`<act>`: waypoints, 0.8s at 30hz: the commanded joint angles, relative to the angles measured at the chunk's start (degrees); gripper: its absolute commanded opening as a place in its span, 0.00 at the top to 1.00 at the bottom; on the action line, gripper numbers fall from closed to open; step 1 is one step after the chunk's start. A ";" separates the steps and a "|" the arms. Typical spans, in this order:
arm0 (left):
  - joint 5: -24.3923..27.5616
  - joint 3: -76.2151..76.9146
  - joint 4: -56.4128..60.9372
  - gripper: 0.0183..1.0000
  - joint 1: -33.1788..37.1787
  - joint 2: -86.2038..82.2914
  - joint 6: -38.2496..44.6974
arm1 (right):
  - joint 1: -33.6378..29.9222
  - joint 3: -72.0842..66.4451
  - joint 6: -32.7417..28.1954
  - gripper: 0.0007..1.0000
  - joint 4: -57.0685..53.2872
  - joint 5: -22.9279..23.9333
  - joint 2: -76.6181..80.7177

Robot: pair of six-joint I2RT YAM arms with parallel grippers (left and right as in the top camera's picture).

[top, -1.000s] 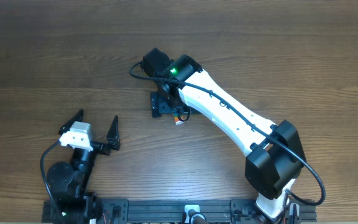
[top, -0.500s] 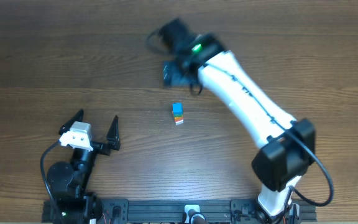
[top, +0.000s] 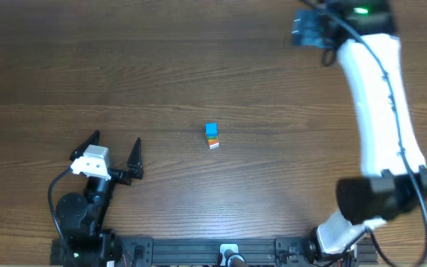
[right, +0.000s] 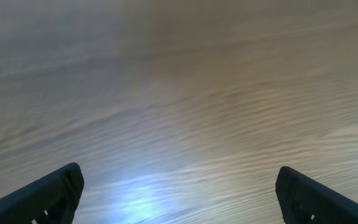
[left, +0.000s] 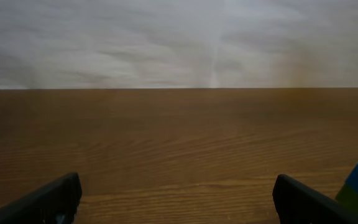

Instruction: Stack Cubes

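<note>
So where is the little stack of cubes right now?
In the top view the cube stack stands near the middle of the table, right of the left gripper and far from the right gripper.

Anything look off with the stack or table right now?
Nothing stands out. The cube stack stands mid-table, blue cube on top; left gripper and right gripper are open, apart from it.

brown wooden table (top: 87, 59), pale wall (left: 166, 37)
</note>
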 commanded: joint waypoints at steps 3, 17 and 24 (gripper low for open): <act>0.35 -0.61 0.39 0.00 -0.26 -0.46 1.07 | -5.35 -6.38 -5.92 0.01 4.00 -1.46 -18.32; 0.35 -0.61 0.39 0.00 -0.26 -0.46 1.07 | -6.14 -58.38 -7.17 0.01 30.64 -12.22 -65.79; 0.35 -0.61 0.39 0.00 -0.26 -0.46 1.07 | -6.12 -76.85 -7.15 0.01 42.38 -12.26 -88.91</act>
